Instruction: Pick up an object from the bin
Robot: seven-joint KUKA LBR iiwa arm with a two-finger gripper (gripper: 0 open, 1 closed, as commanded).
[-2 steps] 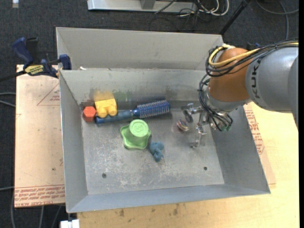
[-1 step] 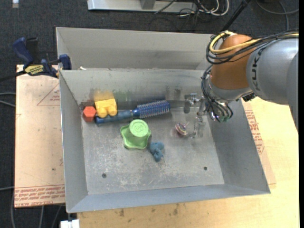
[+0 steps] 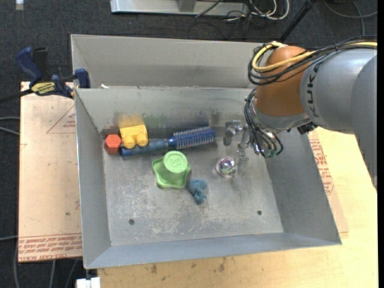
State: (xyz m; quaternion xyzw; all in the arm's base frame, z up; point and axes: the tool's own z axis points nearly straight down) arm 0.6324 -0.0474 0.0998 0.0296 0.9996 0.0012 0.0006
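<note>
My gripper [image 3: 236,146] hangs in the right half of the bin, under the orange wrist cover. Its two metal fingers stand apart with nothing between them, so it is open. Just below and slightly left of the fingertips lies a small shiny clear ball-like thing [image 3: 226,167] on the bin floor, apart from the fingers. A blue hairbrush [image 3: 180,140] lies to the left, its bristle head pointing toward the gripper. In front of the brush on the floor sit a green round cup-shaped toy [image 3: 171,169] and a small grey-blue figure [image 3: 198,190].
A yellow block [image 3: 132,132] and a small red-orange block [image 3: 112,143] rest at the brush's handle end near the left wall. The arm comes in over the bin's right rim. Bare floor lies along the front and right of the bin.
</note>
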